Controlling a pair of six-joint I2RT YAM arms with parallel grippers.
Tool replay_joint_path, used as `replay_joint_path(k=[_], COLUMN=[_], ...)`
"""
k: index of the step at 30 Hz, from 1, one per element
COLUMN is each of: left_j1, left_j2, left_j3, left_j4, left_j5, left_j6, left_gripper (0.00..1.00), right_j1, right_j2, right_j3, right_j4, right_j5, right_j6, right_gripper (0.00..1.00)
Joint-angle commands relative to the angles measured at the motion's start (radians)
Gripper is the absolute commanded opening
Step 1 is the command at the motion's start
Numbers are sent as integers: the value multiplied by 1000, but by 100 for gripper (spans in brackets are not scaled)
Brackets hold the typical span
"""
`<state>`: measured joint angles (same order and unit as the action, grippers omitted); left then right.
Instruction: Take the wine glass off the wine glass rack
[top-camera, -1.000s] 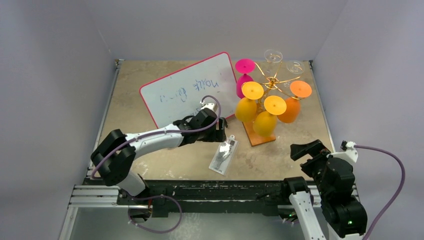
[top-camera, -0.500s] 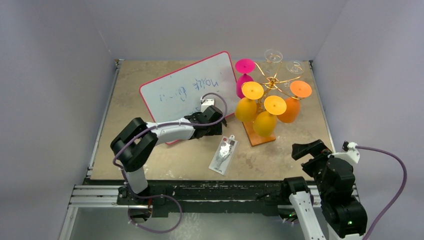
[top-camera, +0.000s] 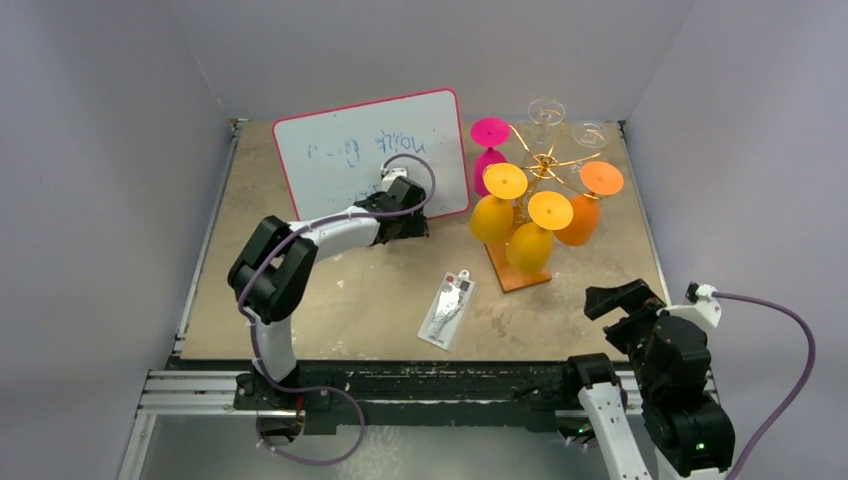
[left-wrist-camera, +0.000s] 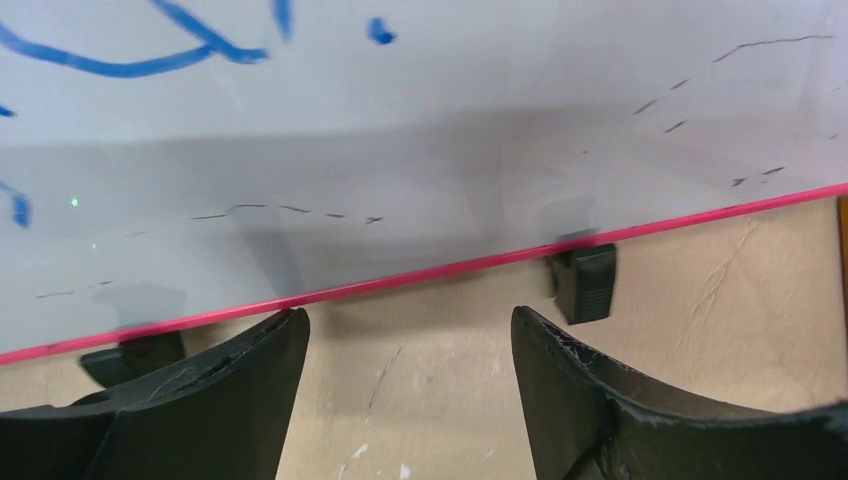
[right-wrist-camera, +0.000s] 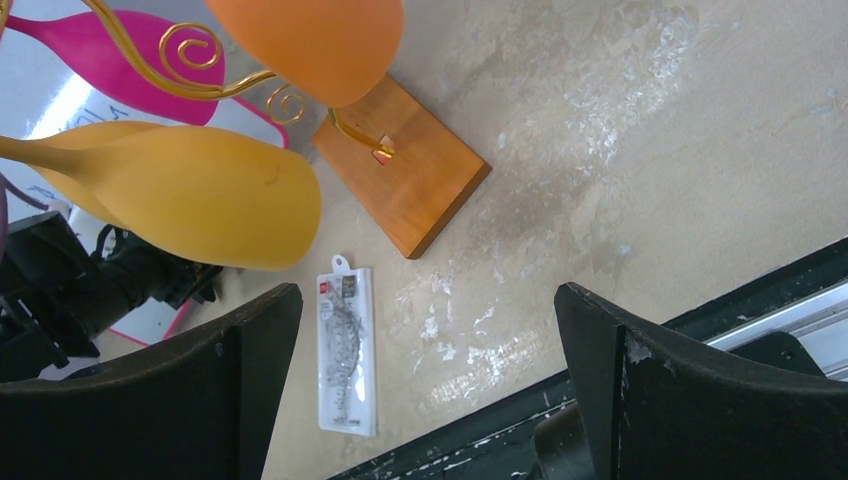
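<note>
The wine glass rack is gold wire on an orange-brown wooden base at the back right. Wine glasses hang upside down from it: a pink one, two yellow ones, an orange one and two clear ones. My left gripper is open and empty, its tips at the bottom edge of the whiteboard, left of the rack. My right gripper is open and empty near the front right. In its wrist view the gripper faces the base, the orange glass and a yellow glass.
A red-framed whiteboard with blue writing stands at the back, left of the rack, on black feet. A clear packet with a lacy silver trinket lies near the table's front, and it also shows in the right wrist view. Grey walls enclose the table.
My left arm has swung toward the back and pushed the whiteboard away from the front of the rack, turning it squarer to the back wall. The right arm has barely moved.
</note>
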<state>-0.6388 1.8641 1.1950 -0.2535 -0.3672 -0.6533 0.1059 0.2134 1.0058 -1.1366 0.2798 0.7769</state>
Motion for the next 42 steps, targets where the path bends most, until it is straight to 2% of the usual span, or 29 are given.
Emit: replay_joint_path(k=[1, 7, 10, 14, 17, 20, 36, 42], left_j1=[32, 83, 112, 150, 186, 225, 282, 307], left_j2=[63, 156, 179, 225, 213, 201, 373, 325], left_j3=[112, 229, 256, 351, 339, 314, 529, 459], left_j4=[1, -34, 6, -73, -84, -50, -158, -145], left_j5=[-5, 3, 52, 18, -9, 37, 67, -4], left_j6=[80, 102, 130, 158, 164, 173, 208, 177], left_gripper=[74, 73, 73, 73, 73, 74, 74, 74], right_j1=[5, 5, 6, 5, 5, 6, 6, 6], right_j2=[0, 3, 3, 11, 13, 13, -2, -17], right_j3=[15, 12, 3, 4, 4, 2, 2, 2], right_j4=[47, 51, 60, 68, 70, 75, 74, 63], right_j5=[35, 55, 61, 64, 79, 87, 83, 88], right_j6=[-7, -9, -11, -16, -22, -25, -31, -20], right_gripper=[100, 100, 100, 100, 100, 100, 100, 100])
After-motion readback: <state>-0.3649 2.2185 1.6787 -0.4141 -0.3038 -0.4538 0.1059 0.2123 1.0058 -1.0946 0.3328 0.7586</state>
